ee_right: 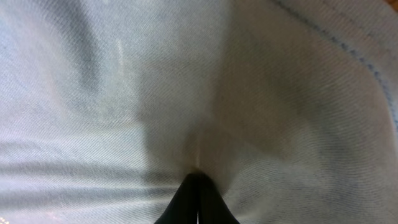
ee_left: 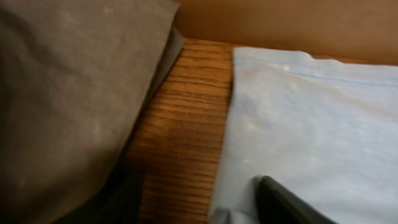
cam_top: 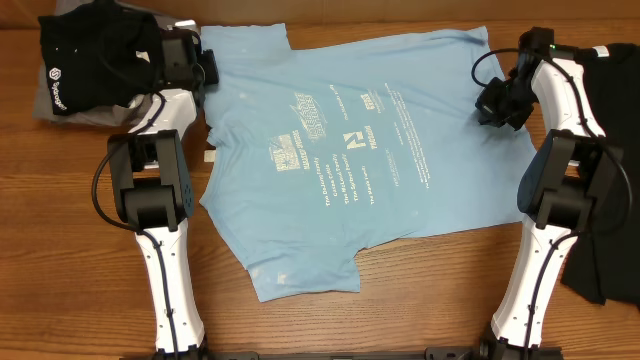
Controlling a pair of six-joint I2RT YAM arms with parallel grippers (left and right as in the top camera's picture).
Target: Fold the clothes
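Note:
The light blue T-shirt (cam_top: 340,150) lies spread flat on the wooden table, with white printed text at its middle. My left gripper (cam_top: 207,68) is at the shirt's top left corner. In the left wrist view its jaws (ee_left: 199,208) are apart, one dark finger resting on the blue cloth (ee_left: 311,124) and the shirt's edge between the fingers. My right gripper (cam_top: 492,102) is at the shirt's upper right edge. In the right wrist view its fingers (ee_right: 198,186) are pressed together, pinching the blue fabric (ee_right: 124,93), which puckers at their tips.
A black garment with a white logo (cam_top: 90,60) lies on a grey one at the back left, just beside the left gripper; it shows as dark grey cloth in the left wrist view (ee_left: 68,106). Another black garment (cam_top: 612,160) lies along the right edge. Bare wood (cam_top: 400,300) is in front.

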